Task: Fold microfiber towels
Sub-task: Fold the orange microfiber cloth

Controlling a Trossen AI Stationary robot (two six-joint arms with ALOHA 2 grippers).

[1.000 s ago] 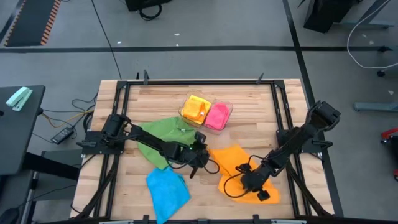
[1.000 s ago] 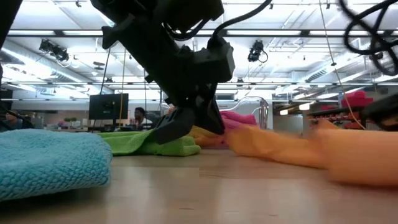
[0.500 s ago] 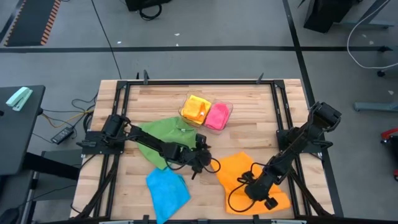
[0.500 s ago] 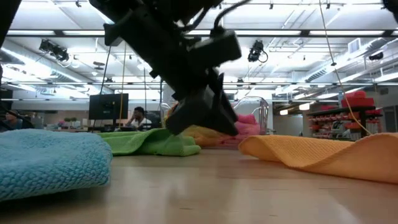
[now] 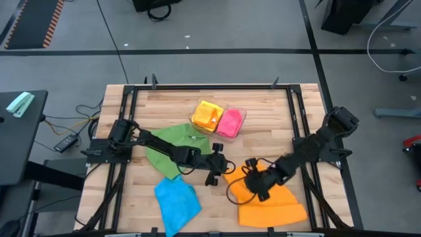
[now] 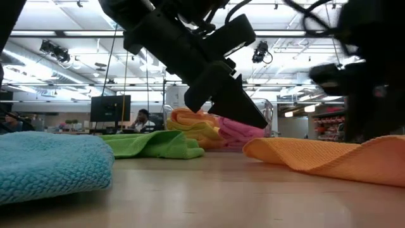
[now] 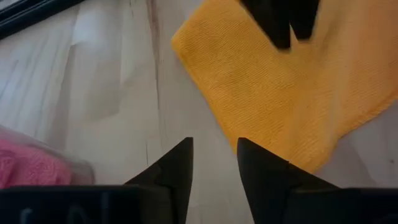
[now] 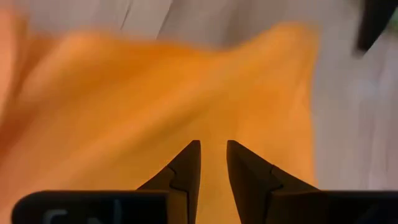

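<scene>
An orange towel (image 5: 276, 207) lies spread on the table's near right part, one corner (image 7: 180, 37) toward the middle. My left gripper (image 7: 213, 149) stands open just left of that corner, above bare wood, with nothing between its fingers. My right gripper (image 8: 212, 149) hovers over the orange towel's far left part (image 5: 253, 187). Its fingers are a little apart and hold nothing. A green towel (image 5: 168, 146) lies crumpled under the left arm. A blue towel (image 5: 176, 201) lies at the near edge.
A clear tray (image 5: 242, 113) at the far middle holds a yellow towel (image 5: 207, 113) and a pink towel (image 5: 229, 123). A black frame (image 5: 197, 86) runs round the wooden table. Bare wood lies between the blue and orange towels.
The orange towel has slid toward the near right, so its far left corner has come away from my left gripper, and it now lies flat. My left gripper has rolled and shifted slightly right. My right gripper went toward the near edge, then rose and came back toward the far left over the towel.
</scene>
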